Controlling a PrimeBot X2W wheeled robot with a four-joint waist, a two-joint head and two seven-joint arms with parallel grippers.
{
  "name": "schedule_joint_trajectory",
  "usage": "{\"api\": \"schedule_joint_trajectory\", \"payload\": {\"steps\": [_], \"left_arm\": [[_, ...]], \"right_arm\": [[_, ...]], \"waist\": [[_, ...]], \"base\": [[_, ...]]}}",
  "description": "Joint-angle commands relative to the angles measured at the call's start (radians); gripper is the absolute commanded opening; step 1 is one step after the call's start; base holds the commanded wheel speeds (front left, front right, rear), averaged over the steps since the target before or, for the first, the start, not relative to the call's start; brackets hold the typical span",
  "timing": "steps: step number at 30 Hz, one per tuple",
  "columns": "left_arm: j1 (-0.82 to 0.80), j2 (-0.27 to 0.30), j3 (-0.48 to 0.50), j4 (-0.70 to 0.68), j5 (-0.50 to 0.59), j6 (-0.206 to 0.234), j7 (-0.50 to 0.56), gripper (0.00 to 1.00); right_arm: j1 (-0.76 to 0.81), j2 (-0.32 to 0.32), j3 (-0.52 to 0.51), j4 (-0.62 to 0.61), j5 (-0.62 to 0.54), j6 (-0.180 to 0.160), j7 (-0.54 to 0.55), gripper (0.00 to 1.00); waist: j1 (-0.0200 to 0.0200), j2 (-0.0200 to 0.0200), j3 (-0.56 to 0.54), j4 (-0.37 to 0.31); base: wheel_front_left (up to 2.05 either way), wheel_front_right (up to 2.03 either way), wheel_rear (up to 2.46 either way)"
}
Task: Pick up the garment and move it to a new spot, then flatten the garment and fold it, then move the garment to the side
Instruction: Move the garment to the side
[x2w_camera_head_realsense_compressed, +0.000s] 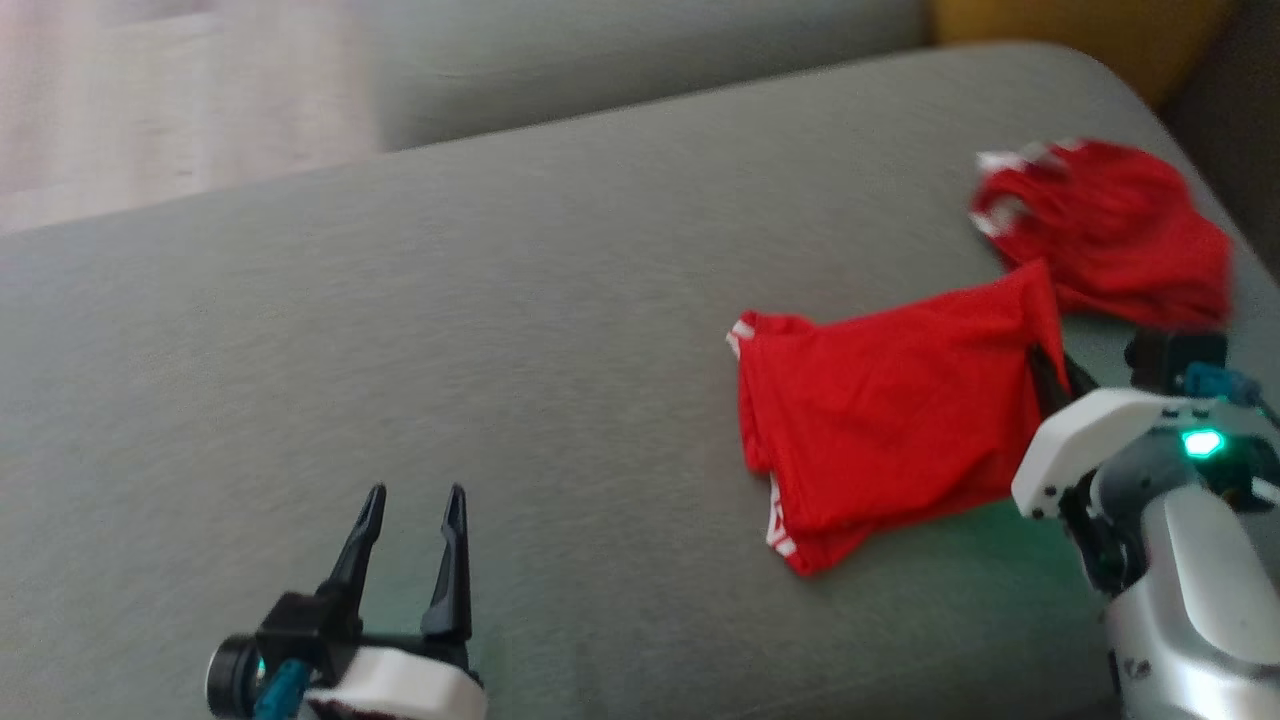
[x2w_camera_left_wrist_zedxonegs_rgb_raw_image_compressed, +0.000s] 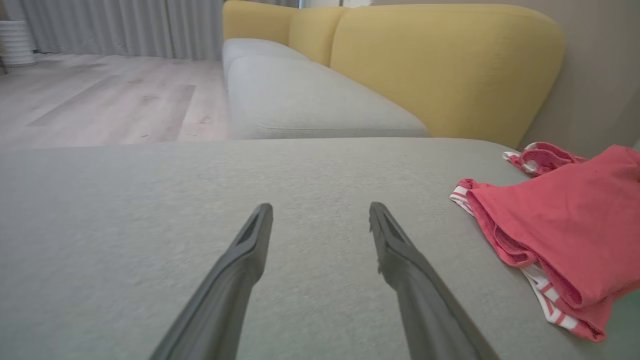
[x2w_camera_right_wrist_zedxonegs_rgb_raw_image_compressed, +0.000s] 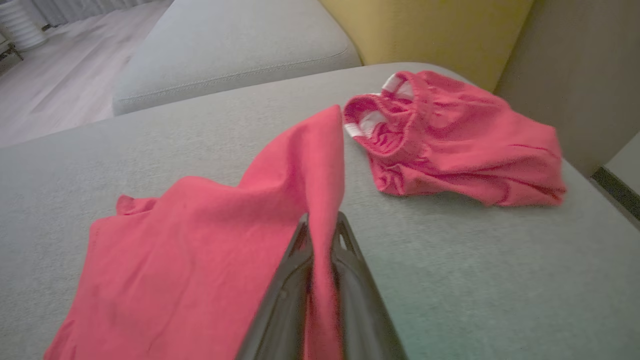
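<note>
At the near edge of the grey fabric sofa cushion (x2w_camera_head_realsense_compressed: 500, 300), the left gripper (x2w_camera_head_realsense_compressed: 415, 492) hovers, jaws wide (nothing between them). Nearer the right edge, the right gripper (x2w_camera_right_wrist_zedxonegs_rgb_raw_image_compressed: 322, 225) pinches a raised corner of the folded red cloth garment with white-striped trim (x2w_camera_head_realsense_compressed: 880, 410). A crumpled red garment (x2w_camera_head_realsense_compressed: 1110, 230) lies at the far right corner.

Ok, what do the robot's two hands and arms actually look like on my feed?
The left hand and right hand each have two long, tapering dark fingers. Behind them sit a black base, a white shell and a teal fitting. The right forearm is silver-grey with a green light.
</note>
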Motion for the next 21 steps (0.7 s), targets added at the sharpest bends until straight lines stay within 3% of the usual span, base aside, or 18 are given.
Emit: {"api": "schedule_joint_trajectory", "payload": {"steps": [1,5,9,21], "left_arm": [[-0.052,0.003,0.029,-0.025,0.008,-0.003,-0.011,1.0],[-0.082,0.001,0.023,-0.016,0.015,-0.008,-0.009,1.0],[-0.102,-0.005,0.016,-0.002,0.018,-0.015,-0.008,1.0],[-0.091,-0.008,0.022,0.008,0.009,-0.009,-0.014,1.0]], "right_arm": [[-0.058,-0.005,0.023,-0.05,-0.002,0.007,0.002,0.0],[-0.079,0.001,0.037,-0.071,0.0,0.007,0.009,0.0],[-0.102,0.007,0.055,-0.073,0.002,0.007,0.009,0.0],[-0.222,-0.02,0.066,-0.048,0.006,0.007,0.03,0.0]], "waist": [[-0.0001,0.0,0.065,-0.109],[-0.0001,0.0,0.091,-0.157],[-0.0001,0.0,0.097,-0.163],[-0.0001,0.0,0.071,-0.042]], "base": [[0.0,0.0,0.0],[0.0,0.0,0.0],[0.0,0.0,0.0],[0.0,0.0,0.0]]}}
